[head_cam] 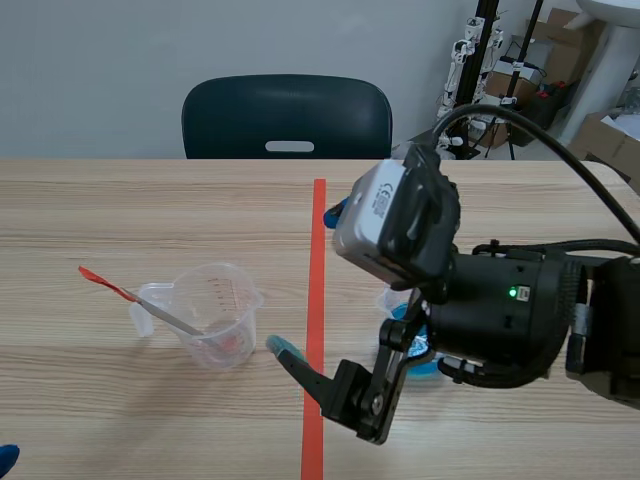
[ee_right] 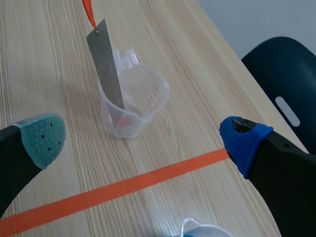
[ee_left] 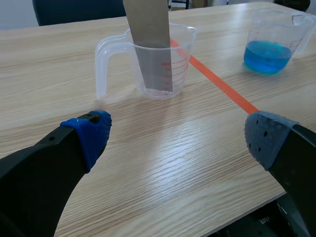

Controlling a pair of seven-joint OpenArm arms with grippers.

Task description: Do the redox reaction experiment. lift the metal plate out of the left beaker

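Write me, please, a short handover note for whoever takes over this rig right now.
Left gripper: jaws open, empty, facing the left beaker.
Right gripper: jaws open, empty, above the tape line, also facing that beaker.
Metal plate leans in the left beaker; the right beaker holds blue liquid.
Done: nothing yet. Left: grasp the plate and lift it out.

Grey metal plate (ee_right: 107, 69) (red-tipped), leaning inside clear left beaker (ee_right: 132, 106)
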